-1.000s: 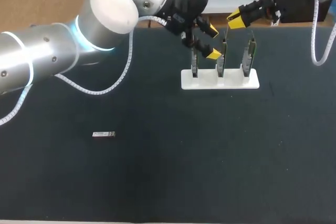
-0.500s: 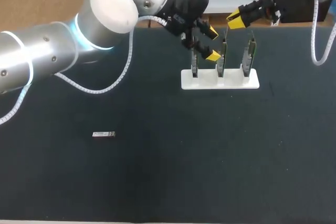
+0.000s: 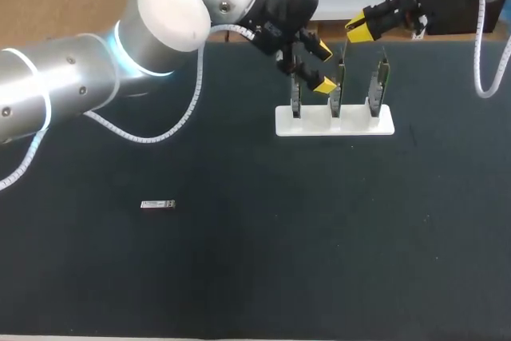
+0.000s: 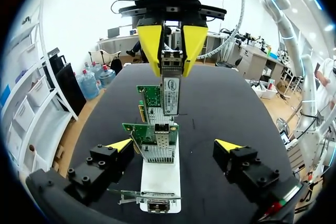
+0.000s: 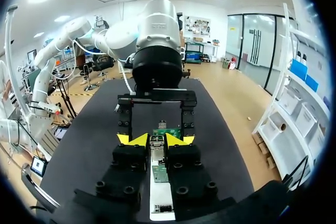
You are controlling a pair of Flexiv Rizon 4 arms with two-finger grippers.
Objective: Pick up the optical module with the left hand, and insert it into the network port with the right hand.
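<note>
Our left arm (image 3: 72, 77) comes in from the left side over the black table (image 3: 239, 277). Below it a loose optical module (image 3: 157, 204) lies flat on the dark surface. It is well apart from the stand, from both grippers and from the table's near edge. Further right, our left gripper (image 3: 323, 65) hangs at the white stand (image 3: 335, 121), which sits near the table's far edge. The stand holds three network cards (image 3: 337, 89) upright in a row, with gaps between them. This gripper's yellow-tipped fingers (image 4: 119, 144) are spread wide. In the left wrist view they stand on either side of the stand and the row of cards, touching none of them, with dark table showing between each finger and the stand. A metal port cage (image 4: 157, 152) is visible on one of the nearer cards. To the right, our right gripper (image 3: 359, 32) hovers over the far edge of the table, just above the tops of the middle and right cards. It is clamped on a second optical module (image 4: 170, 90), with both yellow tips pressed on its upper end from two sides. The silver body hangs down from the tips over the far end of the card row. We cannot tell whether it touches a card. In the right wrist view the module sits between the tips, and our left gripper's black fingers frame the cards just ahead.
</note>
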